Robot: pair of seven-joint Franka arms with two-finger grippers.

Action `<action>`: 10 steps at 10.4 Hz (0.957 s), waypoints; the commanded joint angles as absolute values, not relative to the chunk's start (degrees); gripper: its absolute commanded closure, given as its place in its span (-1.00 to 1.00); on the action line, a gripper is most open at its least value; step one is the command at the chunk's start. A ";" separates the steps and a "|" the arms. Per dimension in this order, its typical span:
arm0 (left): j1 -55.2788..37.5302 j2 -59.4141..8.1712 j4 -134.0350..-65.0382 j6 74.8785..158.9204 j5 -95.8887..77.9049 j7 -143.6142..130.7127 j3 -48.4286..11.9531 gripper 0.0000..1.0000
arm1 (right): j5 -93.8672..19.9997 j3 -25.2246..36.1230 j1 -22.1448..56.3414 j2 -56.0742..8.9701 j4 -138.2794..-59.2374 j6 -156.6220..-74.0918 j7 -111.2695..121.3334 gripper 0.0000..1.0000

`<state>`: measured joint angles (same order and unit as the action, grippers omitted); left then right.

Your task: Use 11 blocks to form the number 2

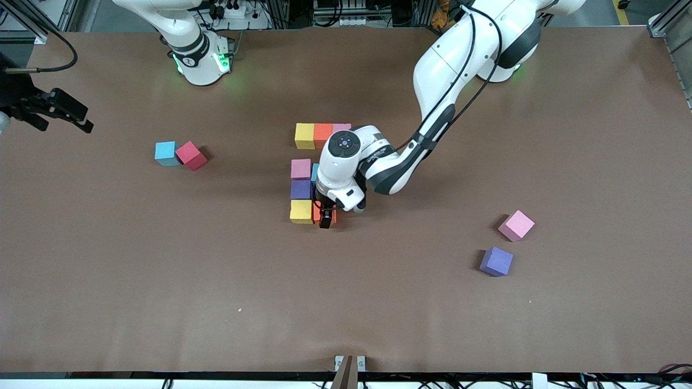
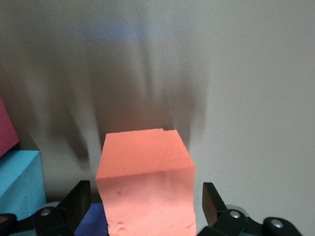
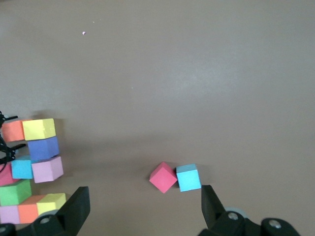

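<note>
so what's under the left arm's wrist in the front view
The left end effector straddles an orange block beside the yellow block. A light blue block peeks out higher up. The right wrist view shows a green block there too, covered in front.

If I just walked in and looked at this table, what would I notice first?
First, the left gripper at the table's middle, fingers either side of an orange block beside a yellow block in the half-built number 2. Next, loose pairs: light blue touching red toward the right arm's end, pink and purple toward the left arm's end. The right gripper is moving, open.
</note>
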<state>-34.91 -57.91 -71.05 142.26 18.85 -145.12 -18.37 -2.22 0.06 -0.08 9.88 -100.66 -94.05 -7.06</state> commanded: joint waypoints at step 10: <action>-32.79 -51.60 -71.54 133.79 17.75 -145.11 -18.72 -1.00 | -2.29 -2.29 2.19 0.27 -86.31 -92.46 -12.39 -1.00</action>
